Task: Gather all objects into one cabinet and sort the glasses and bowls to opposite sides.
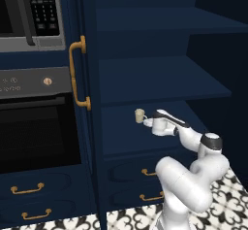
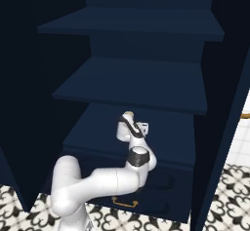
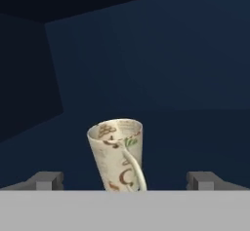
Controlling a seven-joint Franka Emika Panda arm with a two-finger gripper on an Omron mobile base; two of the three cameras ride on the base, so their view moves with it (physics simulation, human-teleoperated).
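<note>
The tall navy unit (image 1: 160,78) stood open, its upper shelves bare; the end effector (image 1: 145,121) reached over the lower shelf (image 2: 161,132), fingers apart beside the cream mug (image 3: 118,153), unclamped; gathering and sorting apparently remained undone.

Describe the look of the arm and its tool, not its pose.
The arm is glossy white with rounded, tube-like links and dark grey bands at the joints. Its tool ends in two small grey blocky fingertips. No cables or markings are visible.
</note>
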